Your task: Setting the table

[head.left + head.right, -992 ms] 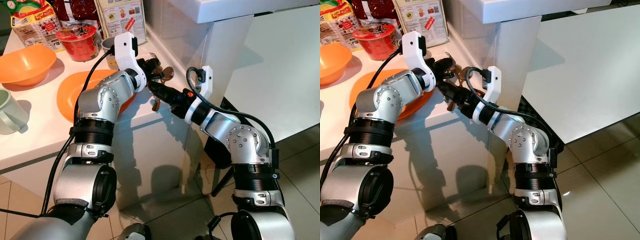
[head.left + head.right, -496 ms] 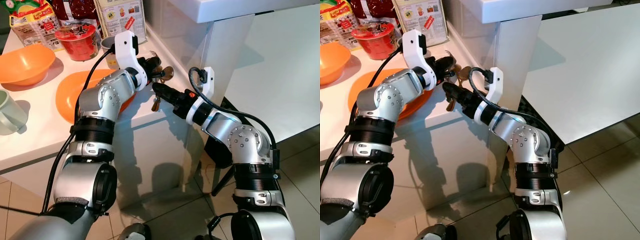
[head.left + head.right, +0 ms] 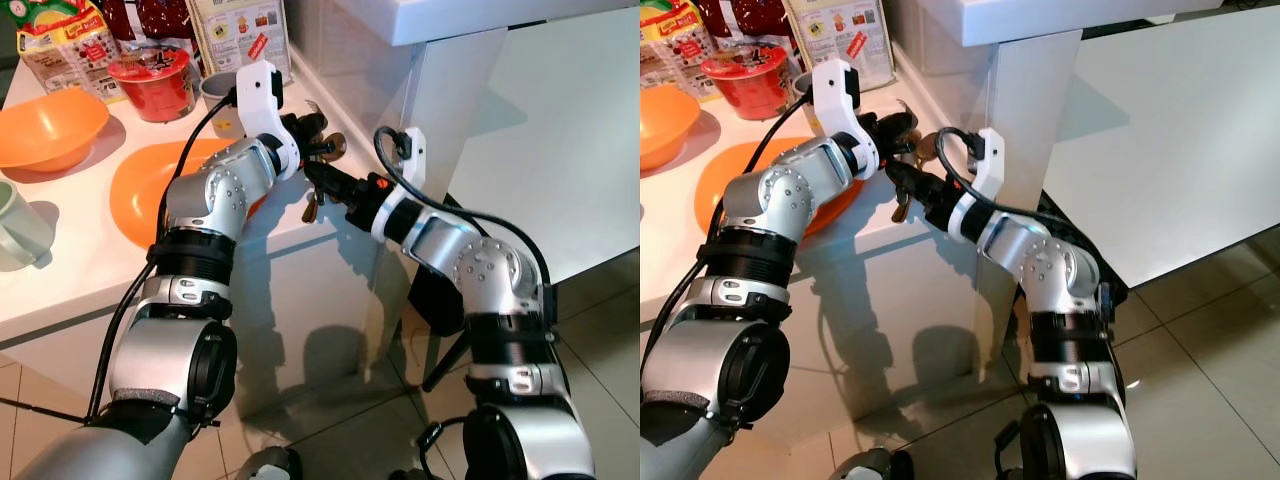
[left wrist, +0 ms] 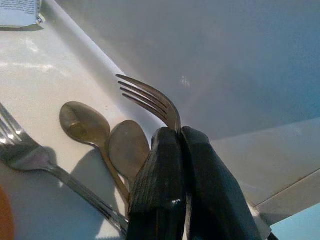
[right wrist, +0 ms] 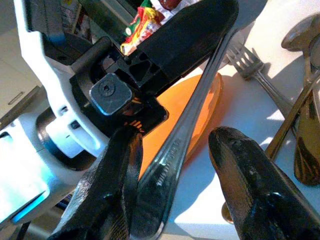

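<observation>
While the left gripper [image 4: 180,150] pinches 1 fork [image 4: 150,99] beside the orange plate [image 3: 150,180], the right gripper [image 5: 170,165], fingers apart around its handle, should close next to take it.

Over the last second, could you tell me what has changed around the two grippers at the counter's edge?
The right gripper has barely moved, and its open jaws now straddle the handle of the fork that the left gripper stays shut on. The orange plate, spoons and second fork have not moved.
</observation>
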